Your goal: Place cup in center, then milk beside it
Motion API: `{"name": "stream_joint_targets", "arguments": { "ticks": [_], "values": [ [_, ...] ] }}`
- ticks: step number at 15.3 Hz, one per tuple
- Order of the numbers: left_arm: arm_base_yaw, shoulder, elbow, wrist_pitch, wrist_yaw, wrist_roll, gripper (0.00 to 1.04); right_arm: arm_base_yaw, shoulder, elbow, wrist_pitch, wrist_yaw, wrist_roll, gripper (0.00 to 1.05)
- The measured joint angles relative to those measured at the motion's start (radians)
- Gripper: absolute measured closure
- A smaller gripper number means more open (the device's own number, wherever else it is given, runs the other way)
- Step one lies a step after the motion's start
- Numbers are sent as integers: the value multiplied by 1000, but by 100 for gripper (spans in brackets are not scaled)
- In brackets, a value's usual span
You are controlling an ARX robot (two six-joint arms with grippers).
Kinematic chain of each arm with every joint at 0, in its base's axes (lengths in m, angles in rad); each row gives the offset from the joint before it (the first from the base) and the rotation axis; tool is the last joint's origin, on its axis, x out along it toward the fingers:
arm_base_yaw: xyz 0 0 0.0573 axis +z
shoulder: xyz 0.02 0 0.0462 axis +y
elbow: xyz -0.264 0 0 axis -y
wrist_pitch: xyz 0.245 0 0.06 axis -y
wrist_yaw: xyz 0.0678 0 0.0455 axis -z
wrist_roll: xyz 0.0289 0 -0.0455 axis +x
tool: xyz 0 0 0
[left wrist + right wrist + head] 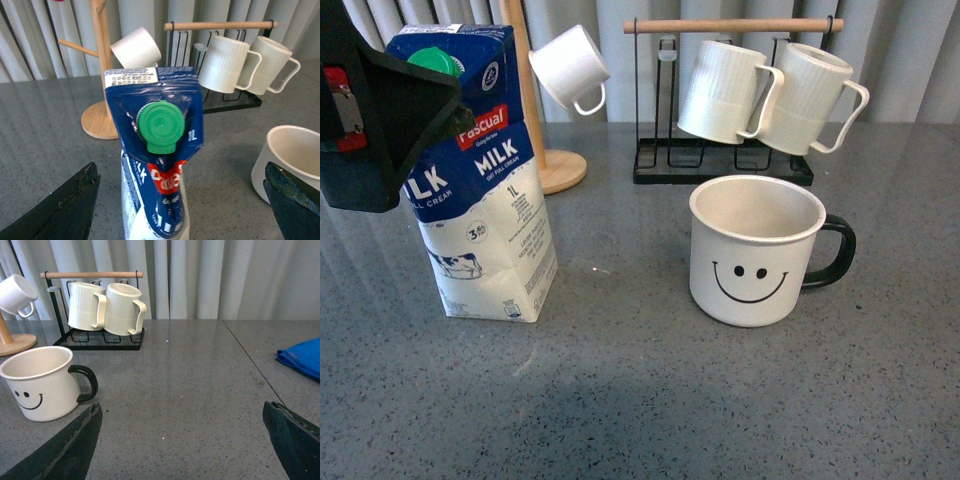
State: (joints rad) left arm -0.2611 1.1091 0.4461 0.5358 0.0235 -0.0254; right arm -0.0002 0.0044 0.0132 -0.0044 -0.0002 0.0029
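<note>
A grey speckled worktop [640, 400] runs back to a pale pleated curtain [910, 60]. The cup [756, 250] stands upright a little to the 3 o'clock side of the middle of the front view. Its smiley faces the camera and its black handle points to 3 o'clock. That part of the task looks done, or close to it.

The milk carton [485, 180] stands upright at the cup's 9 o'clock, apart from it with bare worktop between. The left tool [181, 170] is spread wide at the carton's top. In the left wrist view one dark finger shows on either side of the green cap [161, 125], and neither touches the carton. It is about to close on the carton, not finished with it.

My reading is that the carton could already pass for "beside", though the gap suggests it may need to go nearer the cup.

The right tool [181, 407] is also wide, holds nothing, and hangs over bare worktop at the cup's 3 o'clock.

At the cup's 12 o'clock, a black wire rack [720, 165] carries two ribbed mugs [725, 90]. At 10 o'clock, a wooden mug tree [525, 100] holds a small white mug [570, 68]. A blue cloth [302, 357] lies far off at 3 o'clock.
</note>
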Motion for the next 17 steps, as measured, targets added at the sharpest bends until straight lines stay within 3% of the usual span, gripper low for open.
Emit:
{"name": "stream_joint_targets", "arguments": {
  "ticks": [6, 9, 14, 17],
  "values": [
    [48, 204, 50, 109, 111, -79, 7, 0, 0, 0, 0, 0, 0, 7],
    [49, 236, 61, 140, 115, -80, 37, 0, 0, 0, 0, 0, 0, 7],
    [38, 251, 70, 136, 74, -74, 96, 0, 0, 0, 0, 0, 0, 7],
    [-30, 175, 71, 82, -21, -64, 102, 0, 0, 0, 0, 0, 0, 7]
  ]
}}
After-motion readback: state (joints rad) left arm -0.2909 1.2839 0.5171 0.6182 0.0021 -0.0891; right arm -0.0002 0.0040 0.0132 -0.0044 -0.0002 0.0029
